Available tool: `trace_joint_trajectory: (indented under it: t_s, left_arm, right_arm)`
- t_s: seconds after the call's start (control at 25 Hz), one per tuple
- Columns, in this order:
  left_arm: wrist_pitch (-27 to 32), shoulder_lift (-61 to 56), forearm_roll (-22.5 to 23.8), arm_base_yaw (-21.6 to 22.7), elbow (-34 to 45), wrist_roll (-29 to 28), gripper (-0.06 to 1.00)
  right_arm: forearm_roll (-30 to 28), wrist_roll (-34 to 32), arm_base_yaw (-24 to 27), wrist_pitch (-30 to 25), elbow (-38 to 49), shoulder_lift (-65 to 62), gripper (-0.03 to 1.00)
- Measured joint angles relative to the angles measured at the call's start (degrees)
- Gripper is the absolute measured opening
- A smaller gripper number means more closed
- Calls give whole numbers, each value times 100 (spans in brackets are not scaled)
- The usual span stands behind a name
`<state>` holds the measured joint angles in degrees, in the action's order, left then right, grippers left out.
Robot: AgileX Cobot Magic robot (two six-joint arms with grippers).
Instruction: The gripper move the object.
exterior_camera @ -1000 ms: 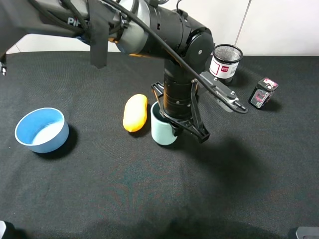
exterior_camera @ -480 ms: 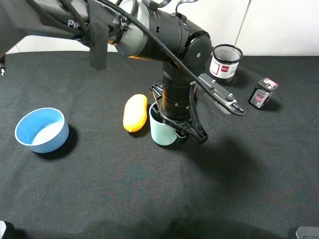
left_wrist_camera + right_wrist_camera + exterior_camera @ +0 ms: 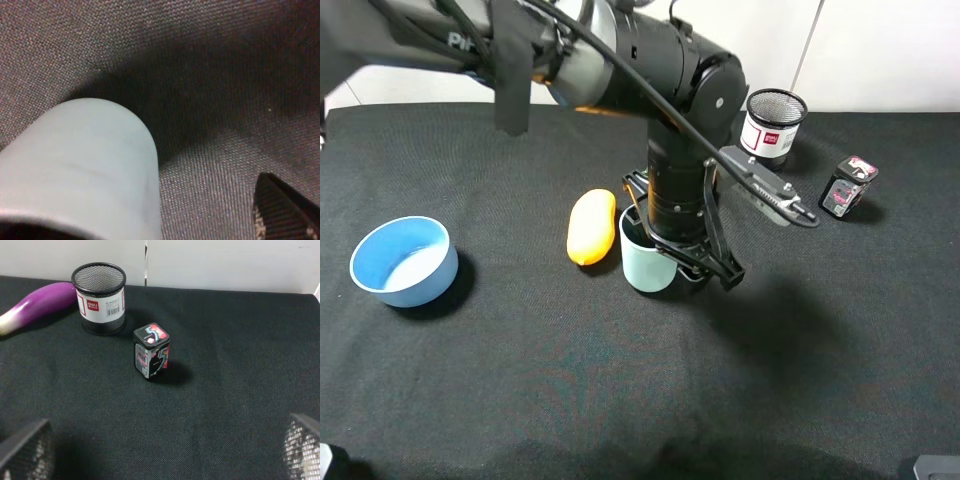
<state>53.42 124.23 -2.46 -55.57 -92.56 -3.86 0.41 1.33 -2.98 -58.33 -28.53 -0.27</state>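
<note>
The left gripper has opened over the last second.
Left gripper (image 3: 682,238): wrist sways a touch and settles back over the same spot. It is now spread wide, straddling the cup and not clamped. In the wrist view one finger (image 3: 285,210) stands clear of the cup wall, with bare cloth between them.
Cup (image 3: 647,262): edges a hair toward the orange fruit, otherwise stays put. It is upright with its base on the cloth, mid-table, under the gripper.
Meaning: probably the grasp has just been released. The move itself may be over, and the jaws would have to close on the cup again before any further carry.
Cloth (image 3: 620,400): black, covers the whole table, with open ground in front of the cup.
Bowl (image 3: 415,285): blue, well apart on the left side, no hindrance.
Orange fruit (image 3: 591,227): lies just beside the cup on the bowl side, whether touching I cannot tell. It is the nearest obstacle, and a shove that way would likely knock it.
Mesh pot (image 3: 773,124): at the back right, apart from the arm.
Aubergine (image 3: 35,305): purple, beside the pot, seen only from the right wrist.
Box (image 3: 847,187): small, dark with a pink print, far right, clear of the cup.
Right gripper (image 3: 162,442): splayed wide with nothing between its fingers, facing the box and the pot.
</note>
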Motion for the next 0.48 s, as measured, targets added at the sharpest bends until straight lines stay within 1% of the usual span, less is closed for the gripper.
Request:
trace_joint_trajectory:
  t_s: [0.2,0.48]
  left_arm:
    - [437,-42,-4,0,-359,6,74]
    - [1239,-42,-11,0,-885,6,76]
  right_arm:
    - [0,0,0,0,0,0,69]
    - [0,0,0,0,0,0,69]
